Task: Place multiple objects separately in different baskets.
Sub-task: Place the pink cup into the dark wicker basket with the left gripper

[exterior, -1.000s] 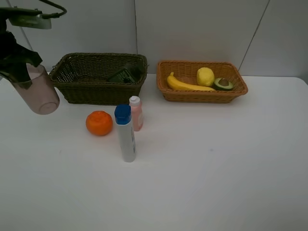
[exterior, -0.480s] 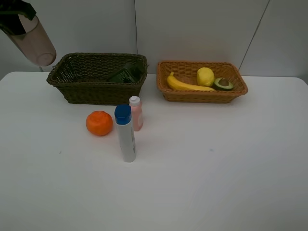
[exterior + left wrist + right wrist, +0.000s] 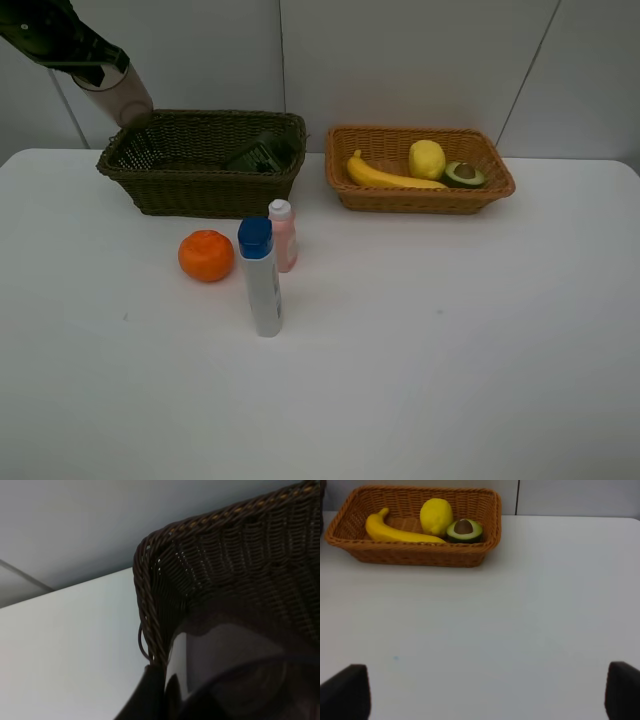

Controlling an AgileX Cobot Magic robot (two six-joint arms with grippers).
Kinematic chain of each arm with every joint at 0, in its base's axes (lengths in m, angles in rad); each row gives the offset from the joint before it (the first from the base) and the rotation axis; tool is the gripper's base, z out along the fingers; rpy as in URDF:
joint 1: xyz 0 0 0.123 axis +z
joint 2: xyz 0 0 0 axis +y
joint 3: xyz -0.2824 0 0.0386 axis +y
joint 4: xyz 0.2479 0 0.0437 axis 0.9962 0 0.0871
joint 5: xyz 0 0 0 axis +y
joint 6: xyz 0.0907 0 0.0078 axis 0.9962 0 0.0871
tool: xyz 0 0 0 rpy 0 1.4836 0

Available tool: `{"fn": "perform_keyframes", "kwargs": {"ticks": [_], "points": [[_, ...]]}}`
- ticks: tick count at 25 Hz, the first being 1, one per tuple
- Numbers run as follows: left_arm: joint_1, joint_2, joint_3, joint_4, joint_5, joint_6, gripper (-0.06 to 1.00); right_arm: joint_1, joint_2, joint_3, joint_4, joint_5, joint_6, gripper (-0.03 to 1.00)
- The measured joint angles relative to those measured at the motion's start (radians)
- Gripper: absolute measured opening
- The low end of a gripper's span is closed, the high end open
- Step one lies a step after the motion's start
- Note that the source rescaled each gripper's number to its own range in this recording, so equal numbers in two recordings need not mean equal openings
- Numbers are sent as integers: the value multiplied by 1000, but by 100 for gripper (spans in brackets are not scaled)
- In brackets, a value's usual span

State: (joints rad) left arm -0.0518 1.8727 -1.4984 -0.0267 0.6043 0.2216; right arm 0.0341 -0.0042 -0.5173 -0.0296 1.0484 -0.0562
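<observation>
My left gripper (image 3: 92, 62) is shut on the translucent mauve cup (image 3: 124, 98), which hangs tilted over the far left corner of the dark olive basket (image 3: 150, 190). In the left wrist view the cup (image 3: 225, 655) sits just inside that basket's corner (image 3: 150, 595). A dark green bottle (image 3: 262, 153) lies in this basket. The orange-tan basket (image 3: 420, 198) holds the banana (image 3: 385, 177), lemon (image 3: 427, 158) and halved avocado (image 3: 464, 174). On the table stand the orange (image 3: 206, 255), the white blue-capped bottle (image 3: 263, 285) and the small pink bottle (image 3: 284, 238). My right gripper (image 3: 482, 692) is open over bare table, well short of the orange-tan basket (image 3: 415, 555).
The white table (image 3: 450, 350) stretches wide in front and to the right of the bottles. A pale wall rises straight behind both baskets. The right arm does not show in the exterior high view.
My left gripper has carried the cup mostly level, away from me and slightly right, to above the dark basket's left corner. Nothing else has moved.
</observation>
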Motion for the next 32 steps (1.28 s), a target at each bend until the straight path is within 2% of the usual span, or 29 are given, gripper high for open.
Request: {"fn": "perform_keyframes", "kwargs": {"ticks": [5,11,32], "points": [[0,91,0,0,-106,12,0,0,0,0,0,0,0,98],[0,166,0,-5,-171,15,0,0,0,0,0,0,0,98],[0,223,0,-11,-199,16,0,0,0,0,0,0,0,98]]}}
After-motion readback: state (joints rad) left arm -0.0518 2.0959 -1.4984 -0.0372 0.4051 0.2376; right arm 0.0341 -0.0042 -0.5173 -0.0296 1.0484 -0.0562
